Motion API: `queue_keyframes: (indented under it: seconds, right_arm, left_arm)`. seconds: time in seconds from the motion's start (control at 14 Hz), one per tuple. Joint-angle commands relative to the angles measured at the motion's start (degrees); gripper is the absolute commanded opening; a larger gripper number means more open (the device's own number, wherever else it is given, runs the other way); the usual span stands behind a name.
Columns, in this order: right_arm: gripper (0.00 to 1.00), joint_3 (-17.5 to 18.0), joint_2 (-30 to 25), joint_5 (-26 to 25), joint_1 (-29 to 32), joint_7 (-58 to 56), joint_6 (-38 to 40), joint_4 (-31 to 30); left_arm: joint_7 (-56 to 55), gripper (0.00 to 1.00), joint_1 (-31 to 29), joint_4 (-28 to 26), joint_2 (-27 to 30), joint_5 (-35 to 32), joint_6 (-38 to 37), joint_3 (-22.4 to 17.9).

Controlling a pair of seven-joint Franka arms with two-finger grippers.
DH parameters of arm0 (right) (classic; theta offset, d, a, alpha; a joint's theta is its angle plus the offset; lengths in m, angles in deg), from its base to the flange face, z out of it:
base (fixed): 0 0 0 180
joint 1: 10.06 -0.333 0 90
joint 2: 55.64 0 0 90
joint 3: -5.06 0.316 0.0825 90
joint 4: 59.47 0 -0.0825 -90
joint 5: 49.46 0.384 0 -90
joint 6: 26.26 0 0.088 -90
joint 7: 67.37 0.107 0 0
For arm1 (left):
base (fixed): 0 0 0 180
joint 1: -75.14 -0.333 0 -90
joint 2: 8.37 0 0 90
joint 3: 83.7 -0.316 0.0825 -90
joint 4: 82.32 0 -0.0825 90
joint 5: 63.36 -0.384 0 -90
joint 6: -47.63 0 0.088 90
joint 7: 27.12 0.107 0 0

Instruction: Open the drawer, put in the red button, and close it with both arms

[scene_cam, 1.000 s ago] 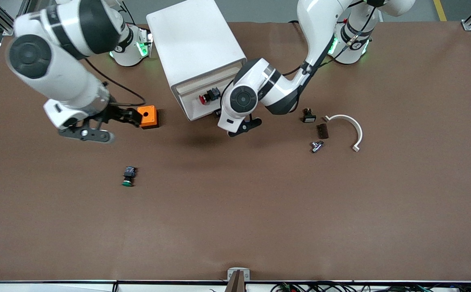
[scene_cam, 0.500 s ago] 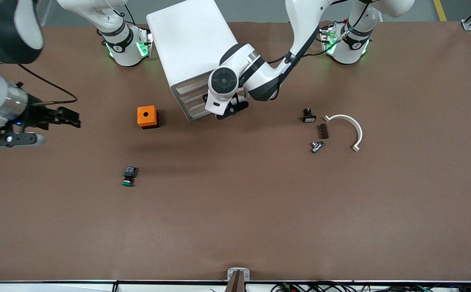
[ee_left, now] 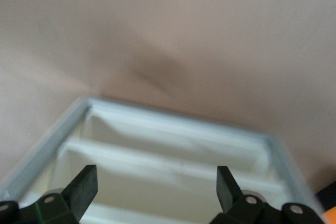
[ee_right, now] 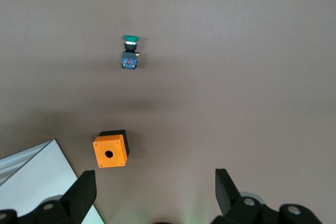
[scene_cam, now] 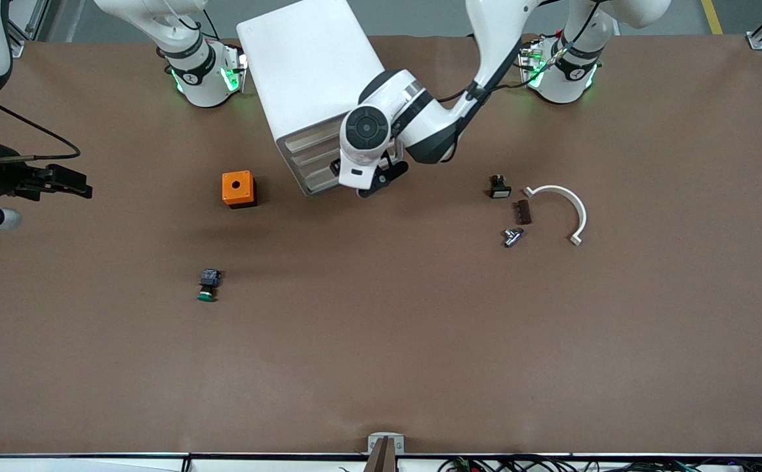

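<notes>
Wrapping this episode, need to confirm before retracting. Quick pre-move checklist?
1. Drawers shut: ok, the drawer fronts of the white cabinet look flush.
2. Red button inside: cannot tell, it is not visible anywhere.
3. Left gripper free: ok, open at the drawer fronts, holding nothing.
4. Right gripper clear: ok, open and empty over the right arm's end of the table.
5. Retract path: ok, orange box and green button sit apart from both grippers.

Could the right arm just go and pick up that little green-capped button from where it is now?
Probably yes: the green button lies alone on bare table, and the right gripper hangs open over that end.
</notes>
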Motion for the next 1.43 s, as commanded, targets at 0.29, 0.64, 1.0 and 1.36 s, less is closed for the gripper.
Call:
queue_keyframes:
  seconds: [0.29,0.64,1.0,1.36]
  right_arm:
    - [1.00,0.93,1.72,-0.75,1.87,0.57,1.02,6.84]
    - [1.00,0.93,-0.64,-0.22,3.63,0.05,3.48,5.89]
    - [1.00,1.27,-9.43,-0.22,4.33,-0.04,2.87,-3.51]
    - [1.00,1.54,-11.55,-0.57,2.40,-0.30,2.17,-4.40]
  left_arm:
    - [2.40,1.00,-14.41,-1.08,9.54,-17.54,-0.62,-0.39]
    - [12.93,1.00,-25.21,-1.08,14.72,-23.52,-7.37,0.04]
    - [26.48,1.00,-32.88,-1.08,20.79,-23.63,-12.39,0.05]
    - [42.01,1.00,-39.90,-1.34,26.94,-22.84,-19.75,-0.13]
